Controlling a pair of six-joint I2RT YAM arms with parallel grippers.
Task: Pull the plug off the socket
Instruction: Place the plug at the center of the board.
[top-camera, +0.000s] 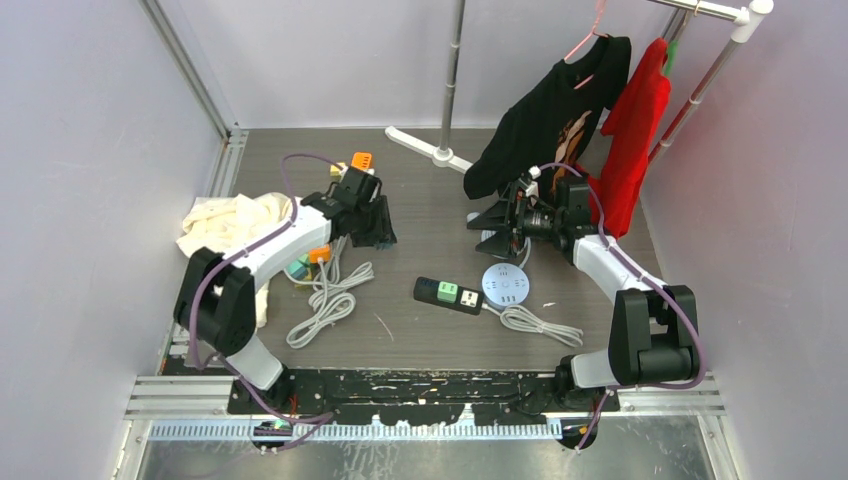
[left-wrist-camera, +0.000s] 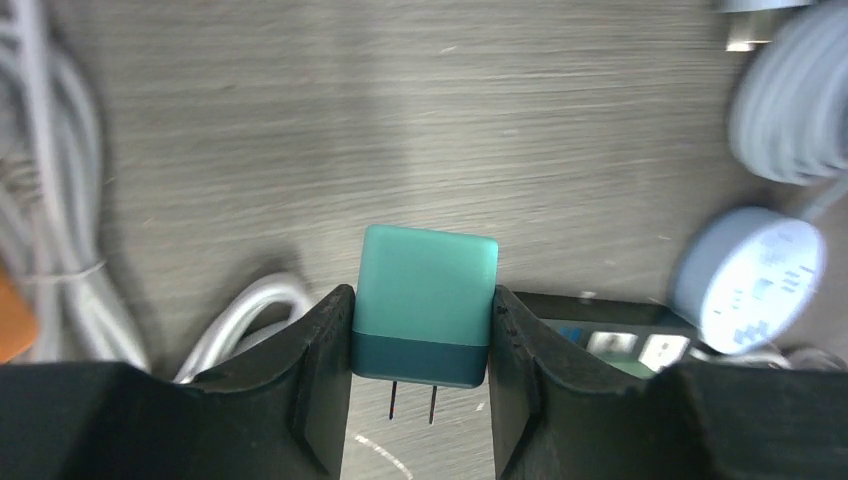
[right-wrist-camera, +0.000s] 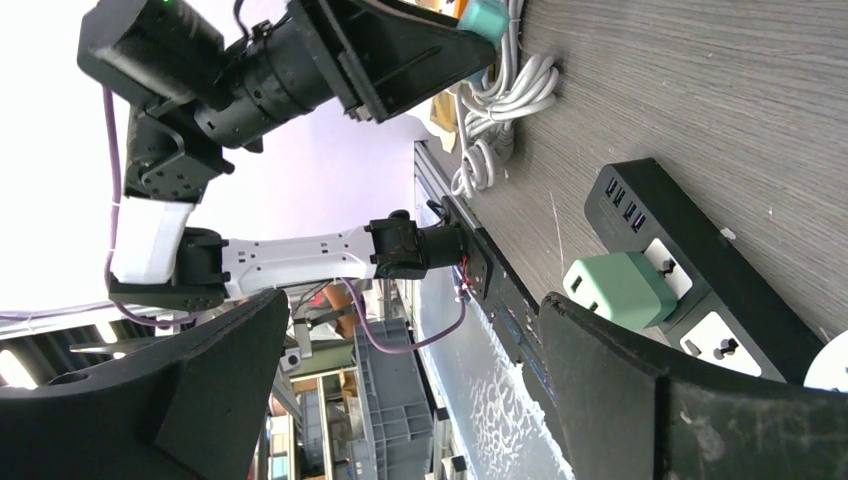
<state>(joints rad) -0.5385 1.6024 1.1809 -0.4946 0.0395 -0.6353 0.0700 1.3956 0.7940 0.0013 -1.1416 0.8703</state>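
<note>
- Table (top-camera: 430, 190) of grey wood grain, bearing everything below.
- Black shirt (top-camera: 555, 110) and red garment (top-camera: 637, 125) on a rack at the far right corner; cream cloth (top-camera: 225, 222) heaped at the left edge.
- Right gripper (top-camera: 500, 222), raised over the table just beside the shirt's hem, jaws spread wide with nothing between them (right-wrist-camera: 410, 330).
- Left gripper (top-camera: 372, 225), on the left side and well apart from the strip, jaws clamped on the teal plug's two side faces (left-wrist-camera: 420, 320).
- White cable (top-camera: 330, 295) in loose coils below the left gripper.
- Black power strip (top-camera: 425, 288) flat near the table's middle, long axis running left to right and dipping slightly at its right end; USB ports at one end and one empty outlet on the face in the right wrist view (right-wrist-camera: 690, 240).
- Round white socket (top-camera: 505, 284) just beside the strip's right end.
- Green plug (top-camera: 447, 291) seated in the strip, standing up off its face (right-wrist-camera: 620, 288).
- Teal plug (left-wrist-camera: 428, 290) lifted clear of the table, free of any outlet, two bare prongs aimed back toward the wrist, pale cap facing away.
</note>
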